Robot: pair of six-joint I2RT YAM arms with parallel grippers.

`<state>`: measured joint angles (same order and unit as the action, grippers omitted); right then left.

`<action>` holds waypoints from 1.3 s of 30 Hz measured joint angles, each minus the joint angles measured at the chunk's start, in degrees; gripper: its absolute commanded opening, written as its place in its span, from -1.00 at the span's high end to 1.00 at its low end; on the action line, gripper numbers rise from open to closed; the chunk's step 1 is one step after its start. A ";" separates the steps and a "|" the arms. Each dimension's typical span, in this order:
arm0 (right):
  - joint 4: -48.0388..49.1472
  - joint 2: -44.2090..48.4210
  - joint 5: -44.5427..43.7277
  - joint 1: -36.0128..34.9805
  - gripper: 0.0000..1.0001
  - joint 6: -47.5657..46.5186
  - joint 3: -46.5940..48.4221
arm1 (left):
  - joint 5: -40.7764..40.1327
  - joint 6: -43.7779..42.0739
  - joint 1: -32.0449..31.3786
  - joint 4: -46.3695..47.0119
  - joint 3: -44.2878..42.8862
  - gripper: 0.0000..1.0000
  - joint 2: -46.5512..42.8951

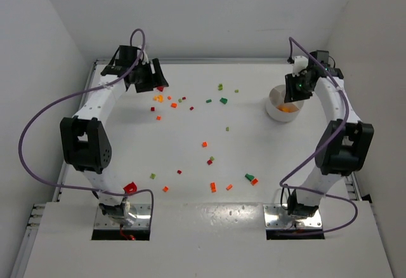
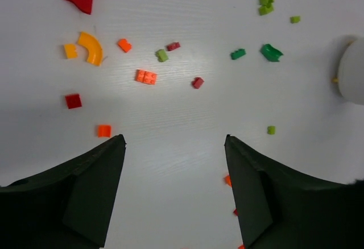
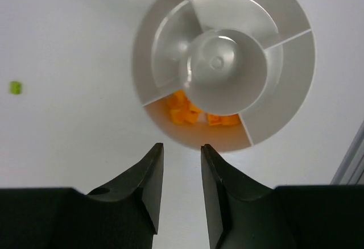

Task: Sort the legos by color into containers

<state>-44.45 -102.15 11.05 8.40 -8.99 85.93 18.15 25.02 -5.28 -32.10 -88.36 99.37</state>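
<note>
Hovering over the dish (image 3: 149, 44), the right gripper (image 3: 181, 146) shows jaws slightly apart and empty, lined up with the compartment holding orange bricks (image 3: 185, 112); the left gripper (image 2: 175, 141), jaws wide, hangs above loose bricks (image 2: 146, 77) scattered across the table (image 2: 170, 112), probably choosing one; neither looks obstructed.

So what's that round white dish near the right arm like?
The dish is round, white, glossy plastic by the look, standing upright on the table at the far right. Four walled sections ring a small central well. One section holds a few orange bricks; the other three look empty.
</note>
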 measured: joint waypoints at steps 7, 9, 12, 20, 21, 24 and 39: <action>-0.22 9.86 7.30 -1.44 0.34 0.46 -1.95 | -7.45 -5.60 0.79 -4.15 -8.57 -0.14 12.83; -0.15 10.40 8.63 -1.70 0.34 0.50 -2.80 | -10.27 -6.80 0.76 -5.20 -10.03 -0.08 16.46; -0.42 10.29 9.42 -1.70 0.40 0.98 -4.61 | -13.86 -8.04 0.76 -6.78 -11.17 -0.01 19.91; -1.14 10.23 10.23 -1.70 0.42 1.55 -5.49 | -18.53 -8.39 0.76 -8.22 -16.50 0.18 24.33; -1.11 10.23 10.25 -1.70 0.42 1.57 -5.49 | -18.82 -8.39 0.76 -8.02 -17.35 0.18 24.81; -1.11 10.23 10.27 -1.70 0.42 1.70 -5.49 | -19.21 -8.39 0.76 -7.74 -18.67 0.18 26.10; -1.11 10.14 10.25 -1.70 0.42 1.73 -5.49 | -20.57 -8.41 0.76 -8.20 -21.94 0.16 33.03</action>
<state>-45.56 -92.01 21.30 6.70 -7.27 80.44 -2.42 16.60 -4.51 -40.29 -110.30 132.40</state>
